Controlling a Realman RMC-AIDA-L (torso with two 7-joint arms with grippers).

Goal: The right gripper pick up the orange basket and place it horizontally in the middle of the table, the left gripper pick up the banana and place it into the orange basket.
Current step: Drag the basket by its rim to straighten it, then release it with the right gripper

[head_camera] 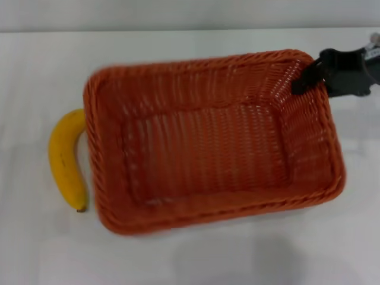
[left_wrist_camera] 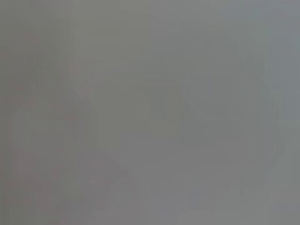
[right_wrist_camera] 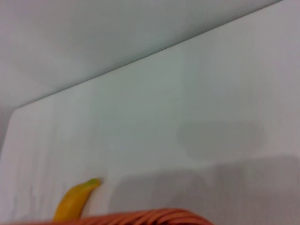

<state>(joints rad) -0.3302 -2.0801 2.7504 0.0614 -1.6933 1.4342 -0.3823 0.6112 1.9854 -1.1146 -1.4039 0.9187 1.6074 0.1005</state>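
The orange basket (head_camera: 208,142) is hanging tilted from the right pincer (head_camera: 309,77), clamped on its far corner rim (thin hold), risking slipping onto the banana (head_camera: 66,159) just beside it on the worktop (head_camera: 47,59)

The basket (head_camera: 214,142) hangs above the worktop (head_camera: 47,249), crosswise near the middle, its long side running left to right. The banana (head_camera: 66,159) lies on the worktop just beside the basket's left end, outside it. The right hand (head_camera: 303,80) is at the basket's far right corner, seemingly on the rim there.
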